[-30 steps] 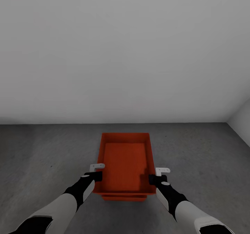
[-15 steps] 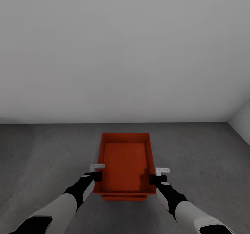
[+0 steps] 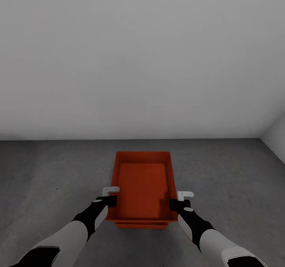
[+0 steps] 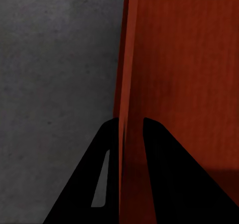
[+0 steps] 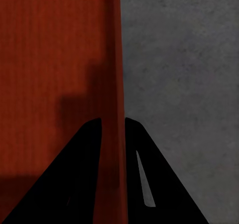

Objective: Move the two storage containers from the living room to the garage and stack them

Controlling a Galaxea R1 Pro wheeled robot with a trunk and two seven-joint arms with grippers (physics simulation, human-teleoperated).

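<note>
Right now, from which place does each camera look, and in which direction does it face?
Head view: sits high, faces forward and down at the upper container, the floor and the wall; both forearms show.
Left wrist view: looks along the left gripper, astride a container wall.
Right wrist view: looks along the right gripper, astride the opposite wall.
All views share the container and the floor.

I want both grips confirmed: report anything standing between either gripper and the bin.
Nothing does. The left gripper straddles the upper bin's left wall and the right gripper its right wall. A second bin's edge shows beneath it, on the grey floor.
</note>
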